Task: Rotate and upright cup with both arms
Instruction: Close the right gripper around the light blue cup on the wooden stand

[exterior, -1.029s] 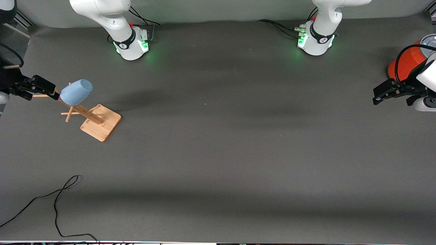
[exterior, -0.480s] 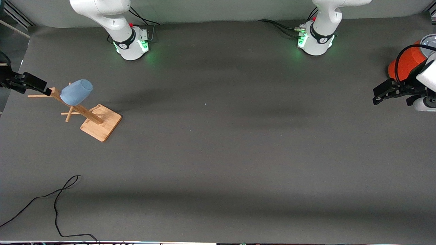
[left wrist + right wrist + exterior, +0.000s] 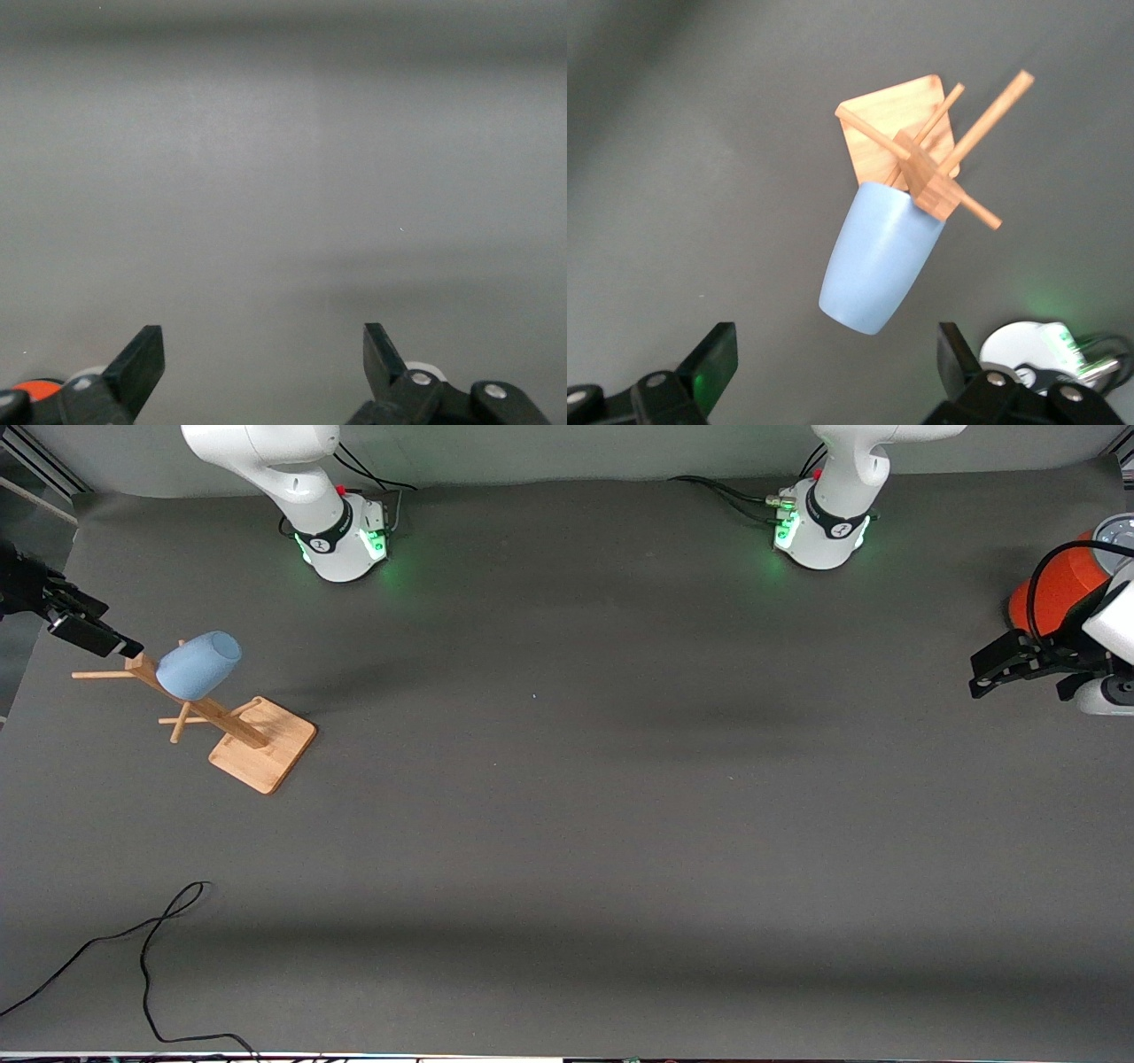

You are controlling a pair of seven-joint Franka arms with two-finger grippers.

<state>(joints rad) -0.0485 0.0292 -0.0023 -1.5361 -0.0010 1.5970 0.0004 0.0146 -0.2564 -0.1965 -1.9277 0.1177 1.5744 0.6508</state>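
The light-blue cup (image 3: pixel 199 664) hangs tilted on a peg of a wooden rack (image 3: pixel 264 755) toward the right arm's end of the table, its mouth at the post and its rounded base pointing outward. In the right wrist view the cup (image 3: pixel 877 261) and rack (image 3: pixel 899 124) lie below the gripper. My right gripper (image 3: pixel 93 636) is open and empty, off the rack's top beside the cup, apart from it; it also shows in its wrist view (image 3: pixel 833 354). My left gripper (image 3: pixel 992 673) waits open and empty at the left arm's end; its wrist view (image 3: pixel 263 350) shows mostly bare table.
A large orange-red can (image 3: pixel 1059 589) with a grey lid stands by the left gripper at the table's edge. A black cable (image 3: pixel 151 939) lies on the grey mat near the front camera at the right arm's end. Another arm's base (image 3: pixel 1036 350) shows in the right wrist view.
My right gripper has drawn back from the cup toward the table's edge and turned. The cup stays on its peg. The left arm has not moved.
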